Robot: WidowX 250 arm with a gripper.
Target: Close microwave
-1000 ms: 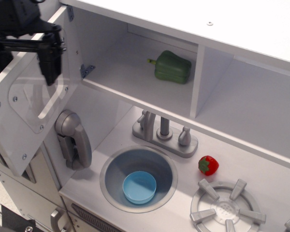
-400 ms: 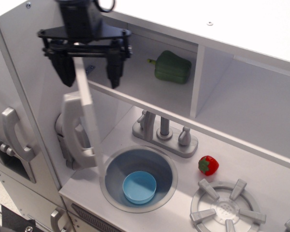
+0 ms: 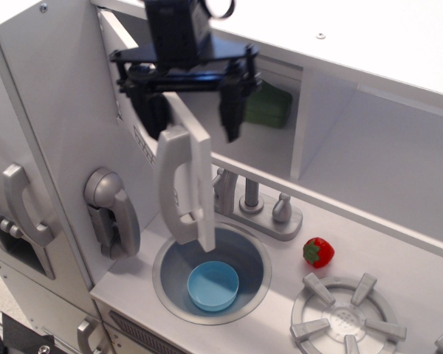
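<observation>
Microwave (image 3: 188,177) door ajar between fingers (image 3: 232,110)

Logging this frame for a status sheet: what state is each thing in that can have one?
microwave door: partly open, swung out over the sink
tool: open, fingers either side of the door's top edge
green pepper: inside the microwave, partly hidden
blue bowl: upright in the sink, empty
toy phone handset: hung on the wall
strawberry: on the counter

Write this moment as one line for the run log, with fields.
task: close microwave | gripper: open, fingers astride door top edge | door: partly closed | inside: green pepper | status: not done
</observation>
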